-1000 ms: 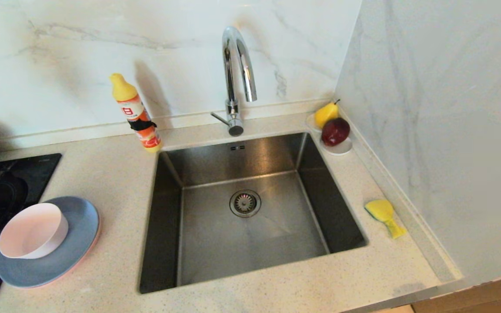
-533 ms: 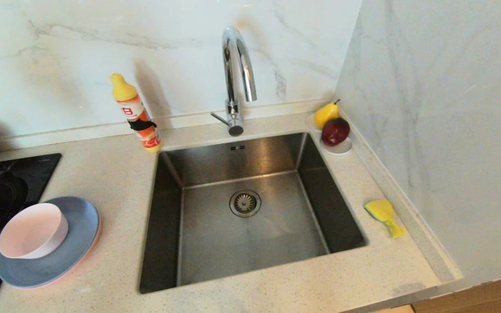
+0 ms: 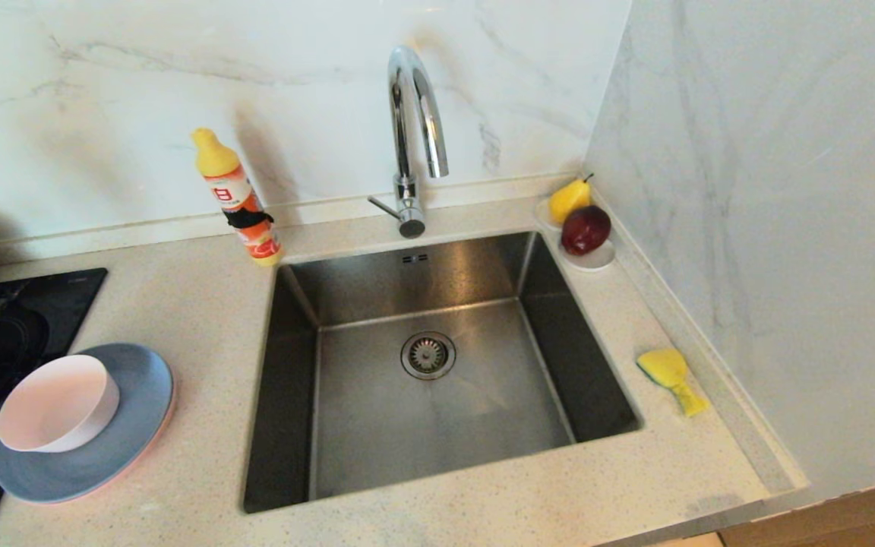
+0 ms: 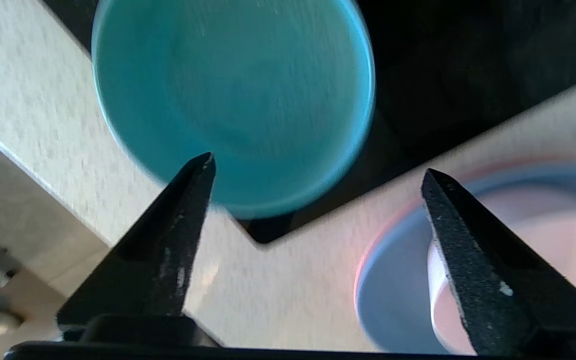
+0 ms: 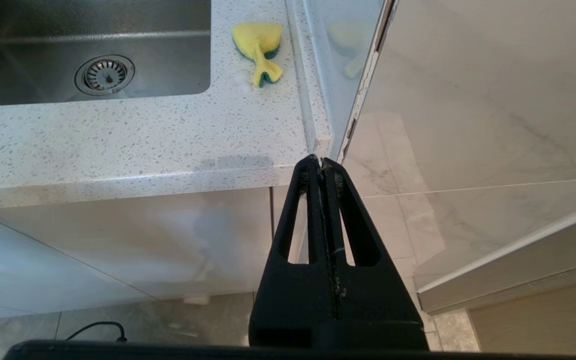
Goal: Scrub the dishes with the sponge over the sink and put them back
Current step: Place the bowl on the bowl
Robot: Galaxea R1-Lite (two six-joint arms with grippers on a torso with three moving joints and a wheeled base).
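Claw state first: your left gripper (image 4: pixel 318 172) stands spread wide with nothing between its fingers, looking down on the counter at the cooktop's front corner, and the head view does not show it at all. Just beyond its one fingertip sits the teal bowl (image 4: pixel 233 100), on the dark cooktop (image 4: pixel 468 60) and overlapping the counter's edge; no contact shows. Beside the other fingertip lies the stack: the pale pink bowl (image 3: pixel 58 403) on the grey-blue plate (image 3: pixel 115 448), with a pink plate's rim (image 3: pixel 150 453) peeping out beneath. Your right gripper (image 5: pixel 322 164) is pressed shut on nothing, parked low off the counter's front corner.

The sponge (image 3: pixel 671 377) lies well away from your left claw, across the sink (image 3: pixel 430 365), on the counter strip by the side wall; it sits ahead of the parked right claw. The basin holds no dish, and the tap (image 3: pixel 411 137) shows no water.

You look to be at the picking stage, with no dish in hand and the sponge untouched. Which dish you mean to take is not settled by the view, as the claw's gap frames bare counter between bowl and stack. For the teal bowl, shift toward it, straddle its rim with one finger inside, then close. Mind the motion blur there; let the arm steady before closing. Your right claw must open before reaching the sponge.
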